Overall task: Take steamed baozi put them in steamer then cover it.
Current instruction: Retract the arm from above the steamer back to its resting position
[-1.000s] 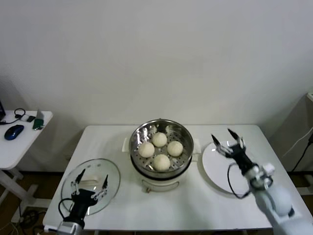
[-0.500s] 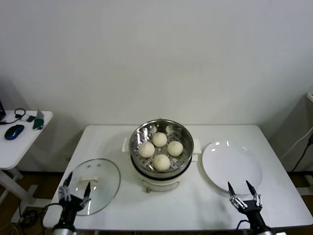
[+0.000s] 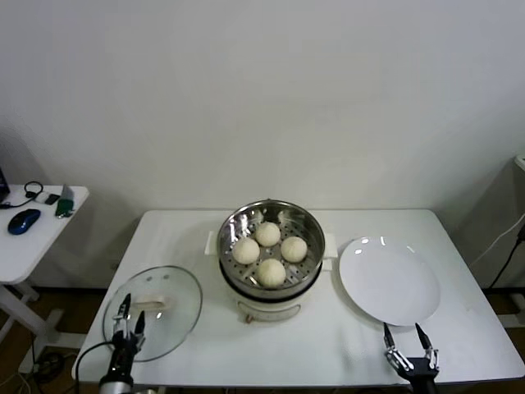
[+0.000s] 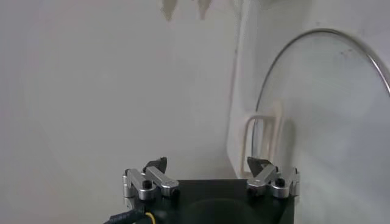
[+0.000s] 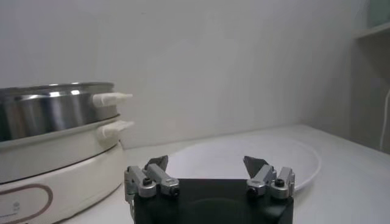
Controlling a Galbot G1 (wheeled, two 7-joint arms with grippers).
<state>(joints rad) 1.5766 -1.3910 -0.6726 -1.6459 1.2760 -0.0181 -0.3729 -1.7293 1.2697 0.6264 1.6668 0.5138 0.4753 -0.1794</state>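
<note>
Several off-white steamed baozi (image 3: 268,252) lie on the perforated tray inside the shiny steamer (image 3: 311,227) at the table's middle. The steamer has no cover on it; its side (image 5: 49,112) also shows in the right wrist view. The glass lid (image 3: 168,297) lies flat at the table's front left, and its rim (image 4: 317,33) shows in the left wrist view. My left gripper (image 3: 129,318) stands open at the lid's near edge, holding nothing. My right gripper (image 3: 408,343) is open and empty at the table's front right edge, just in front of the plate.
An empty white plate (image 3: 389,280) lies to the right of the steamer. A small side table (image 3: 25,246) with a mouse and small items stands off to the left. A wall rises behind the table.
The right arm drew back from above the plate down to the table's front edge. The left gripper sank lower at the lid's near edge. Both stayed open.
</note>
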